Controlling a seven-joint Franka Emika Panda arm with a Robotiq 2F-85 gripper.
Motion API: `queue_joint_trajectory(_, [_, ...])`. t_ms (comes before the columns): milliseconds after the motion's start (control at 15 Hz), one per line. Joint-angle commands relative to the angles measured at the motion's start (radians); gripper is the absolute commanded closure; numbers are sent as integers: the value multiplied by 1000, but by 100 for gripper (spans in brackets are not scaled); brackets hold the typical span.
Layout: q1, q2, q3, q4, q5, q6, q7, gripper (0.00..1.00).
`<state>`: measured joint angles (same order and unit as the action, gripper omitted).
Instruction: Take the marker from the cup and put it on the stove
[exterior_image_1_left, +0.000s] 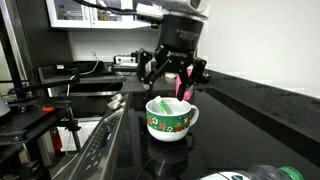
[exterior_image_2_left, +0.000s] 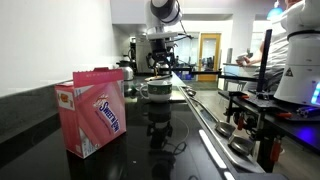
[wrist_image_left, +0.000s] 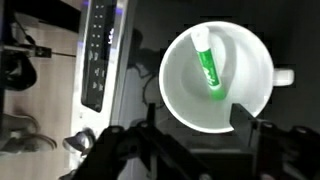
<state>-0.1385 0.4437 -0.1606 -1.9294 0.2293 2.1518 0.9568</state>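
The cup (exterior_image_1_left: 170, 118), white inside with a green and red pattern, stands on the glossy black countertop; its handle points right in the wrist view (wrist_image_left: 283, 76). It also shows in an exterior view (exterior_image_2_left: 158, 90). The green marker (wrist_image_left: 208, 62) with a whitish end leans inside the cup (wrist_image_left: 180, 100), and its tip pokes above the rim (exterior_image_1_left: 164, 105). My gripper (exterior_image_1_left: 172, 72) hangs just above the cup, open and empty; in the wrist view its fingers (wrist_image_left: 190, 135) straddle the cup's near rim. The stove's steel front with controls (wrist_image_left: 100, 55) lies left of the cup.
A pink box (exterior_image_2_left: 96, 110) stands on the counter near one camera. The same box (exterior_image_1_left: 186, 86) stands behind the cup. The stove's control panel (exterior_image_1_left: 100, 145) runs beside the counter edge. A green-white object (exterior_image_1_left: 265, 174) lies at the counter's near corner.
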Motion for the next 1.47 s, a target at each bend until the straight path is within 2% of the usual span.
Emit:
queue_joint_trajectory(0, [44,50,-21,36,-5,11,48,23])
queue_joint_trajectory(67, [53,63,-21,40,-12,11,43,30])
queue_joint_trajectory(200, [72,83,-23,44,-26,19,45,30])
queue_joint_trajectory(267, [81,94,-25,48,-31,24,49,34])
queue_joint_trajectory(600, [126,130,-31,64,-66,56,60,33])
queue_joint_trajectory(733, [142,140,-32,66,-78,56,64,38])
queue_joint_trajectory(800, [150,144,-33,66,-86,57,65,42])
queue_joint_trajectory(933, [163,148,-36,64,-96,71,68,68])
queue_joint_trajectory(1133, [173,144,-43,60,-104,94,73,93])
queue_joint_trajectory(1200, [176,142,-46,58,-110,106,75,99])
queue_joint_trajectory(1400, [175,113,-50,41,-124,96,60,95])
